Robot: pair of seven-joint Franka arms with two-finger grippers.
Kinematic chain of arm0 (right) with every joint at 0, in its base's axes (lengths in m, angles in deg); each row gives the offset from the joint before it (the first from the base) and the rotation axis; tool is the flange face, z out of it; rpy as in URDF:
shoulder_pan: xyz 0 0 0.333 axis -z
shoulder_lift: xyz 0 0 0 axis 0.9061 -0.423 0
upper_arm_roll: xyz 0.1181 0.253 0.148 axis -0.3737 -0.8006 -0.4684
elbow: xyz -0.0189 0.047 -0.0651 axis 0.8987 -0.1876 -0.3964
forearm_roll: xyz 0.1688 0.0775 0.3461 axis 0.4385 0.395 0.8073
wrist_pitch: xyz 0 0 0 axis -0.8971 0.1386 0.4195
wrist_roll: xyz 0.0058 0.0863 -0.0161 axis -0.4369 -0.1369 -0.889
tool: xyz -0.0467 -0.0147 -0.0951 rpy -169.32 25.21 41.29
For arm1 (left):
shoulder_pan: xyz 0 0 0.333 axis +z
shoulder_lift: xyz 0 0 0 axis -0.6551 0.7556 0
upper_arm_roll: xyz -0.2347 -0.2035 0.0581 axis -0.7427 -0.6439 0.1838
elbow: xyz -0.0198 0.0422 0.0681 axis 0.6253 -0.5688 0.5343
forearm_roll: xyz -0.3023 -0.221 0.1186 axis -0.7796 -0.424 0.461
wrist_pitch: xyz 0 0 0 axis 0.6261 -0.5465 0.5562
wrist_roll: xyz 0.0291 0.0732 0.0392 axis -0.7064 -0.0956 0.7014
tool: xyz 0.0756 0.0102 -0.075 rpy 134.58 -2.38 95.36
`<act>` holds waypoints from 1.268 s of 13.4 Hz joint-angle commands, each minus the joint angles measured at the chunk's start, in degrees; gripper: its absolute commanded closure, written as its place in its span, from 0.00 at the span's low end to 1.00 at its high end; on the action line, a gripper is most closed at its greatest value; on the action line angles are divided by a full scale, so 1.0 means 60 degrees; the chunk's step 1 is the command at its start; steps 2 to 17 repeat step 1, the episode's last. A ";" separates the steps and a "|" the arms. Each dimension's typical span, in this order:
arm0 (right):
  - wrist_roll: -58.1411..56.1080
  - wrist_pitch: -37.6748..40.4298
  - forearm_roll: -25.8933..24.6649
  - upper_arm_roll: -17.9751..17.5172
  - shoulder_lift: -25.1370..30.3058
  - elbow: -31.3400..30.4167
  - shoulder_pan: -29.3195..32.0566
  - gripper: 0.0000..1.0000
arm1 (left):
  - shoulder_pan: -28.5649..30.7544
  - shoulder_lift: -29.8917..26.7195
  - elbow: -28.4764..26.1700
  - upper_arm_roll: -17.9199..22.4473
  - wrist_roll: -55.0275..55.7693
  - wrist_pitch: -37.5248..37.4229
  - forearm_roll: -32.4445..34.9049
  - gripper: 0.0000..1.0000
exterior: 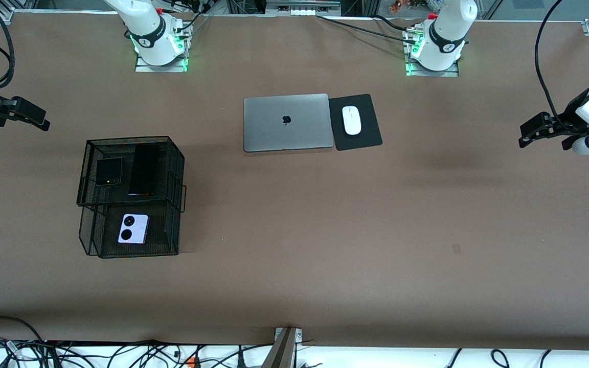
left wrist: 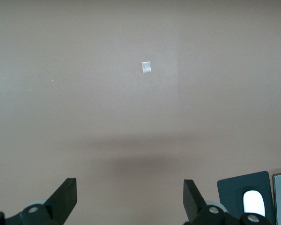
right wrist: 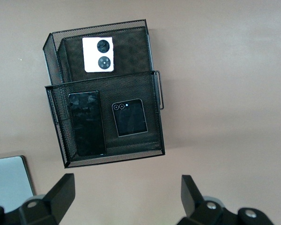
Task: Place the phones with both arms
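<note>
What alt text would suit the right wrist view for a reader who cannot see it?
A black two-tier mesh rack holds three phones: a slim black slab phone beside a dark folded phone on one tier, a lilac-white folded phone on the other. The right gripper, open, hangs above.

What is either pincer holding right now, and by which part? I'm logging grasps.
Nothing is held. The left pincer and right pincer are both open and empty; all three phones lie in the mesh rack.

White jointed arms (exterior: 146, 30), dark-banded joints, black cables, black two-finger claws (exterior: 23, 113).
</note>
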 commanded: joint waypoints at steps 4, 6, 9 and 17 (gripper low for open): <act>0.0139 0.0137 0.0011 -0.0152 0.0043 0.0028 0.0160 0.00 | 0.0089 0.0042 0.0109 -0.0043 -0.0243 -0.0074 -0.0105 0.00; 0.0139 0.0137 0.0011 -0.0152 0.0043 0.0028 0.0160 0.00 | 0.0089 0.0042 0.0109 -0.0043 -0.0243 -0.0074 -0.0105 0.00; 0.0139 0.0137 0.0011 -0.0152 0.0043 0.0028 0.0160 0.00 | 0.0089 0.0042 0.0109 -0.0043 -0.0243 -0.0074 -0.0105 0.00; 0.0139 0.0137 0.0011 -0.0152 0.0043 0.0028 0.0160 0.00 | 0.0089 0.0042 0.0109 -0.0043 -0.0243 -0.0074 -0.0105 0.00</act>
